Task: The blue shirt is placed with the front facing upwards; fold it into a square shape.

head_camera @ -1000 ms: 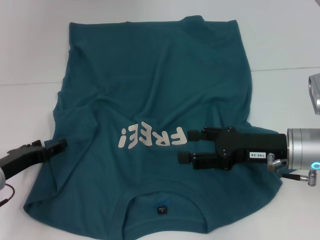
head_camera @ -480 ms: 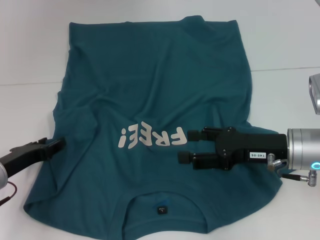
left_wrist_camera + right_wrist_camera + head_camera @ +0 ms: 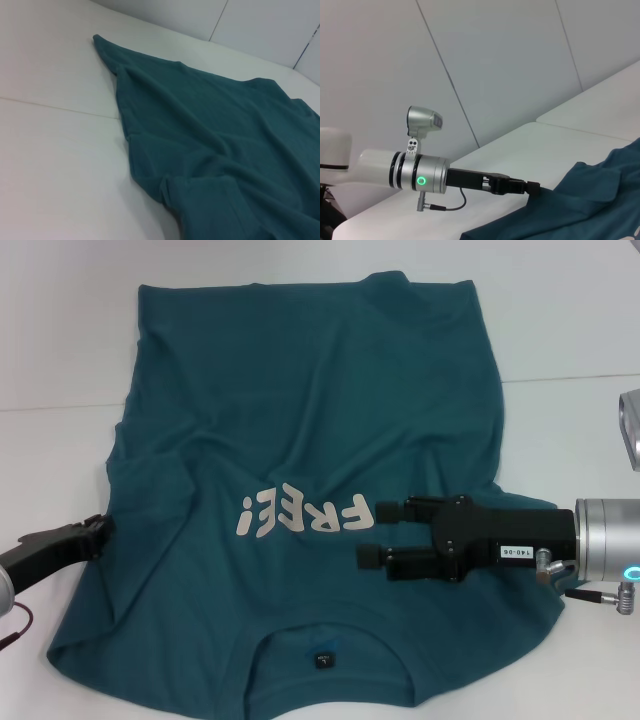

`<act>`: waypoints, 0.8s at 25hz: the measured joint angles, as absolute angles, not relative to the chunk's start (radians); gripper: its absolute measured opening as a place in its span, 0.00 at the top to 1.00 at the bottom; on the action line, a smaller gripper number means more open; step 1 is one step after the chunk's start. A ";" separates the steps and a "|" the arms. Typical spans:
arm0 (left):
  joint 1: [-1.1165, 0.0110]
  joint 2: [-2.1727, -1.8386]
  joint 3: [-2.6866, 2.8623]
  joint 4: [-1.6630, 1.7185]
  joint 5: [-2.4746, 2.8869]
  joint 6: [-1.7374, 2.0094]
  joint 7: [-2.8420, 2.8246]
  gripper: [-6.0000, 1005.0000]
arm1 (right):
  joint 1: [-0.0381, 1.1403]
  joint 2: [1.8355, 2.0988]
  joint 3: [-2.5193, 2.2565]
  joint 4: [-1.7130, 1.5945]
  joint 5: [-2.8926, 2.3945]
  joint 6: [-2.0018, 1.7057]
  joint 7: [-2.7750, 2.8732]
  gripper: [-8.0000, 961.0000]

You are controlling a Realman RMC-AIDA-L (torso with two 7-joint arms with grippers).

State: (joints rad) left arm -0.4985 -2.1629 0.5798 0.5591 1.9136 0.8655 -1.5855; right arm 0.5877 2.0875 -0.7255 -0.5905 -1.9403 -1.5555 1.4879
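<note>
At the far left of the head view we see the left gripper [image 3: 98,530] low over the white table [image 3: 580,320], its dark tip right at the left edge of the blue shirt [image 3: 300,420], near the left sleeve; we cannot tell whether its fingers are spread or closed. The shirt lies flat on the table, filling most of the middle, front up, with its long axis running near to far: the collar and small neck label [image 3: 325,659] sit at the near edge, the hem at the far edge, so the "FREE!" lettering [image 3: 305,514] reads upside down to us. To the right, the right gripper [image 3: 375,531] reaches in from the right over the chest, just beside the lettering, its two fingers spread apart with nothing between them. The left wrist view adds the wrinkled folds along the shirt's edge, while the right wrist view shows the left arm reaching to the cloth edge.
</note>
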 joint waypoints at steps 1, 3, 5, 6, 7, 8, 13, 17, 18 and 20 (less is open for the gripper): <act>-0.499 -2.163 0.580 0.560 1.913 0.867 -1.586 0.72 | 0.588 2.088 -0.726 -0.591 -1.940 -1.556 1.488 0.08; -0.499 -2.163 0.580 0.562 1.912 0.873 -1.588 0.78 | 0.588 2.088 -0.726 -0.591 -1.940 -1.556 1.488 0.08; -0.499 -2.163 0.580 0.564 1.909 0.884 -1.589 0.85 | 0.587 2.088 -0.726 -0.590 -1.940 -1.556 1.488 0.08; -0.499 -2.163 0.580 0.565 1.908 0.895 -1.589 0.88 | 0.587 2.088 -0.726 -0.591 -1.940 -1.556 1.488 0.08; -0.499 -2.162 0.578 0.568 1.907 0.910 -1.590 0.91 | 0.586 2.088 -0.726 -0.591 -1.940 -1.556 1.488 0.08; -0.499 -2.162 0.577 0.571 1.907 0.927 -1.590 0.93 | 0.586 2.088 -0.726 -0.590 -1.940 -1.556 1.487 0.08; -0.498 -2.162 0.569 0.576 1.901 1.017 -1.595 0.99 | 0.584 2.088 -0.725 -0.589 -1.940 -1.555 1.485 0.08; -0.499 -2.162 0.574 0.570 1.886 1.072 -1.601 0.99 | 0.584 2.088 -0.725 -0.588 -1.940 -1.552 1.484 0.08; -0.500 -2.162 0.576 0.567 1.883 1.078 -1.601 0.99 | 0.584 2.088 -0.725 -0.587 -1.940 -1.552 1.484 0.08; -0.500 -2.163 0.578 0.553 1.876 1.085 -1.601 0.99 | 0.584 2.088 -0.725 -0.587 -1.940 -1.552 1.483 0.08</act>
